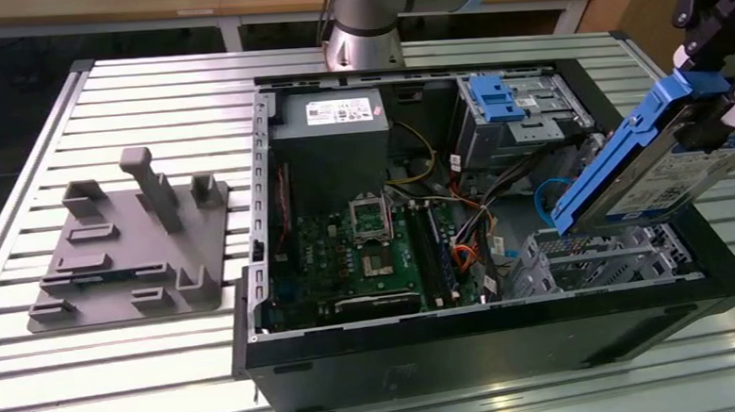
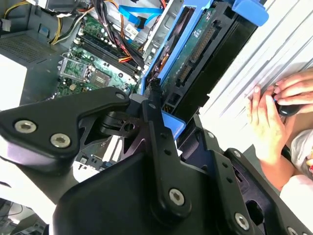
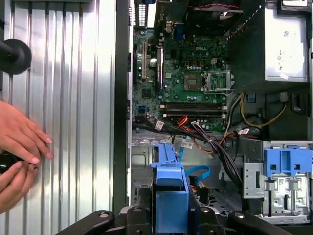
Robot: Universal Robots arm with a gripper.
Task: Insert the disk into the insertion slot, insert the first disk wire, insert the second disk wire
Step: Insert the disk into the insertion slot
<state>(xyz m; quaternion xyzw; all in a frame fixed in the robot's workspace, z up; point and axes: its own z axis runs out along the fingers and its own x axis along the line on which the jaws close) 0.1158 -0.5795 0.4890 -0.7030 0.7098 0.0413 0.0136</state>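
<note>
**Gingerly: disk hanging nearly upright over its slot**

My pincer [image 1: 704,94] is clenched on the upper end of the disk [image 1: 648,163]. The disk hangs nearly upright with its lower end just above the slot [image 1: 610,255], at the exterior view's right of the open computer case [image 1: 350,353]. As far as I can judge, it is not seated.

What worries me is the fit. The lower corner could catch on the slot's sheet-metal rim and jam, or twist the disk in my grip. The loose wires [image 3: 215,147] and the blue ribbon cable [image 3: 195,172] lie just beside the slot, and I reckon one could get pinched under the disk. A person's hands [image 3: 22,139] rest on the bench [image 1: 147,95] near the case. That looks close enough to the arm that a sideways swing would be a hazard.

The bench is a ribbed, shiny metal top. It carries the case and, well apart at the exterior view's left, a grey fixture [image 1: 131,247]. The arm's base [image 1: 365,27] stands at the far edge, with wooden panels and dark space behind it.
</note>
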